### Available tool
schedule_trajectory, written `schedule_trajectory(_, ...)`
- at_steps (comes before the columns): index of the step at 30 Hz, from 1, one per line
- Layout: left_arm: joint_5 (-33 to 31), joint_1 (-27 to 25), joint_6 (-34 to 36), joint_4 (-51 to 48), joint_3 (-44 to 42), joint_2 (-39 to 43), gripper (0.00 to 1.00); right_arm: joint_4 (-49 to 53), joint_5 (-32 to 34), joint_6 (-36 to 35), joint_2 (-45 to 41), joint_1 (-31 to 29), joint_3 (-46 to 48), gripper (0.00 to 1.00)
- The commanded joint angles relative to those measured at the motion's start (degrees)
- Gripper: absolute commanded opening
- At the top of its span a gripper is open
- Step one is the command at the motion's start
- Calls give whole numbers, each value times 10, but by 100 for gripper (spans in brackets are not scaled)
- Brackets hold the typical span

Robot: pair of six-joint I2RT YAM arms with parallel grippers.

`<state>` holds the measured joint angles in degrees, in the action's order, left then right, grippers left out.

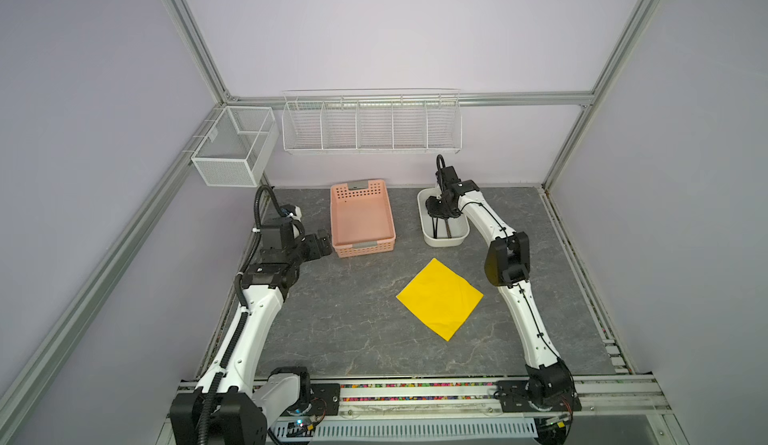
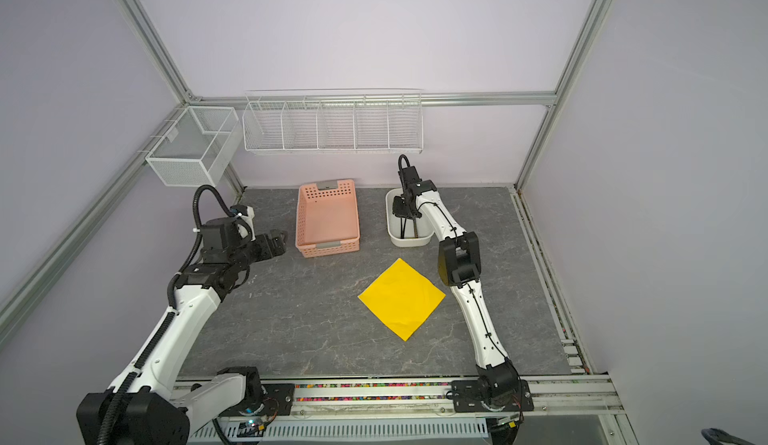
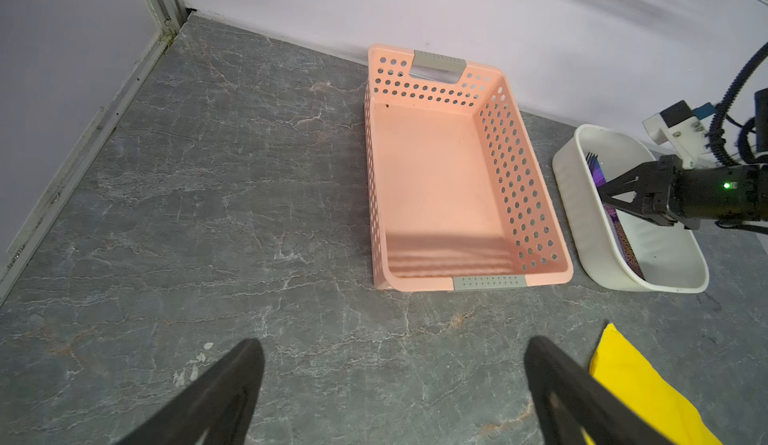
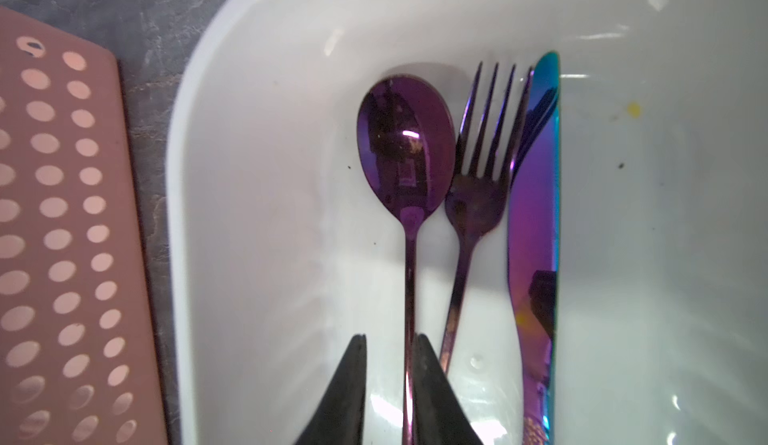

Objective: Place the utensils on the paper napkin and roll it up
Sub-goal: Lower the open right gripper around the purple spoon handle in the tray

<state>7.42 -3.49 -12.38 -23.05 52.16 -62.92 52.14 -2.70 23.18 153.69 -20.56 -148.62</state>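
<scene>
The right gripper (image 4: 388,339) reaches down into a white oblong tub (image 1: 444,242) at the far right of the grey table (image 1: 332,318), where the 3 utensils (image 1: 449,227) lie. They lie side by side along the tub's long axis, heads toward the far wall and handles toward the near end. The spoon (image 4: 405,139) is on the left, toward the pink basket (image 1: 361,252), the fork (image 4: 478,198) is in the middle and the knife (image 4: 534,222) is on the right. The jaws straddle the spoon's handle just behind its bowl and are drawn narrow. The handle rests against 1 finger, and a pale gap shows at the other, so the spoon is not gripped. The left gripper (image 3: 395,341) hovers over bare table left of the basket, jaws wide apart and holding nothing, well apart from the tub, so the right arm is clearly the nearer one. The utensils have glossy purple heads, the knife blade shades to blue along its edge, and the handles are thin and dark. The paper napkin (image 1: 439,297) is a bright yellow square, flat and faintly creased. It lies with 1 corner pointing at the tub, near of the tub and bare of utensils.
</scene>
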Motion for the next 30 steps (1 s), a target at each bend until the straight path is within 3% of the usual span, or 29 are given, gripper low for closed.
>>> schedule_trajectory(1, 5, 3, -5, -7, 7, 1, 98, 8, -4, 7, 11, 1, -12, 24)
schedule_trajectory(27, 12, 4, -8, -4, 10, -9, 98, 44, 13, -22, 35, -2, -13, 19)
schedule_trajectory(30, 11, 4, -8, -4, 10, -9, 98, 60, 18, -21, 28, -6, -3, 25)
